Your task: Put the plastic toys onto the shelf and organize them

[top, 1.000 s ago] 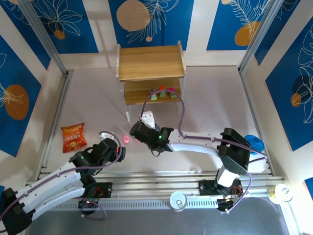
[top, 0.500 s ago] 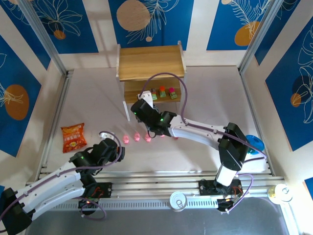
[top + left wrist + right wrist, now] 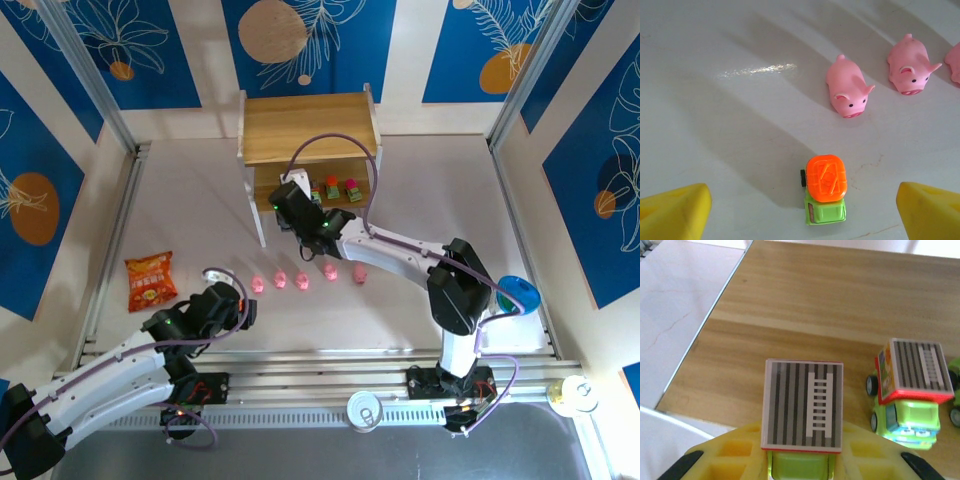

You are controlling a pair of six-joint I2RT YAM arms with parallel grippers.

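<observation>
My right gripper (image 3: pixel 802 460) is shut on a green toy truck with a striped ladder top (image 3: pixel 804 405). It holds the truck over the left part of the shelf's lower board (image 3: pixel 815 305). A like truck (image 3: pixel 910 390) stands on that board to its right. From above, the right gripper (image 3: pixel 290 200) reaches into the wooden shelf (image 3: pixel 310 125) beside toy trucks (image 3: pixel 333 187). Several pink pigs (image 3: pixel 302 281) stand in a row on the table. My left gripper (image 3: pixel 802 215) is open above an orange-topped green truck (image 3: pixel 826 192), with three pigs (image 3: pixel 847 92) beyond it.
An orange snack bag (image 3: pixel 150 280) lies at the left of the table. A blue bowl (image 3: pixel 518 293) sits at the right, behind the right arm. A can (image 3: pixel 365 408) and a cup (image 3: pixel 578 392) stand on the near rail.
The right arm has swung from the table's middle up to the shelf's lower tier with the truck in its grip, uncovering the row of pigs. The left arm has stayed put.
</observation>
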